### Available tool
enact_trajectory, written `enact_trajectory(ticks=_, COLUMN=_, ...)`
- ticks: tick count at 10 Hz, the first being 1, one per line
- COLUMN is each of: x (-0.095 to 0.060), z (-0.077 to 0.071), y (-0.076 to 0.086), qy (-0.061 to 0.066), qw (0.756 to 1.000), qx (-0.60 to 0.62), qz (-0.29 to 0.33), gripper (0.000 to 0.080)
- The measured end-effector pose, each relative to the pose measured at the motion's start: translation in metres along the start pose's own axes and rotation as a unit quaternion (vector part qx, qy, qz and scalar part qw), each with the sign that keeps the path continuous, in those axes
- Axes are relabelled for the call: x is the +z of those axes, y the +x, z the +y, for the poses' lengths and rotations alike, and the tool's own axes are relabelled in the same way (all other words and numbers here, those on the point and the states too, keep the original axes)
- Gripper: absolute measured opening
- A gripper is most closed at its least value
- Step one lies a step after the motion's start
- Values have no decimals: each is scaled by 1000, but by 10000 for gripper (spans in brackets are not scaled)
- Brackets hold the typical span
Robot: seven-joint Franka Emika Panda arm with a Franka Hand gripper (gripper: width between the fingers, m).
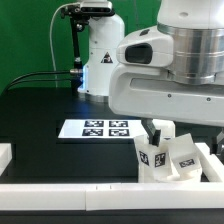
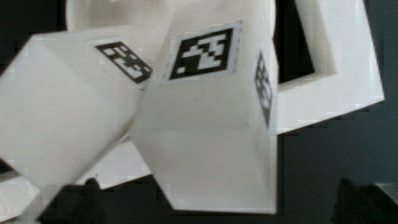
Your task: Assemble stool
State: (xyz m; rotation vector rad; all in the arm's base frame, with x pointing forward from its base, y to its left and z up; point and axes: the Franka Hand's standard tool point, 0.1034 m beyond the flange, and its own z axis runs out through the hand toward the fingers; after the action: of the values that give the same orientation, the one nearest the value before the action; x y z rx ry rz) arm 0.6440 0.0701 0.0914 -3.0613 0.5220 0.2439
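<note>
Stool legs lying clustered on bench, exterior view's right, just beside border rails. End effector hanging released, fingertips straddling one leg. Plastic looking rigid, light, slick, so gripping flat opposite faces mid-length seeming safest. Corner crowding tight; open room lying toward marker board.

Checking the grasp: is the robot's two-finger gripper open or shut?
Open: two-finger gripper fingertips sit apart, clear of the white tagged plastic leg.
</note>
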Motion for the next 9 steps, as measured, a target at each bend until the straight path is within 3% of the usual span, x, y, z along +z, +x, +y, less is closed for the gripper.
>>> enact_trajectory(ticks=1, x=0, z=4, y=1, qy=15, qw=1000, qx=14, qz=-5, gripper=649)
enact_trajectory(ticks=3, x=2, z=5, y=1, qy=24, qw=999, qx=26, qz=-10, gripper=649)
enact_trajectory(ticks=4, x=2, z=2, y=0, qy=22, qw=999, qx=26, qz=-10, gripper=649)
enact_trajectory(ticks=7, x=-1, z=-2, y=0, qy=-10, qw=1000, qx=12, qz=-1, gripper=649)
enact_trajectory(ticks=9, x=-5, z=-2, y=-1, qy=-81, qw=995, qx=-51, qz=25, gripper=649)
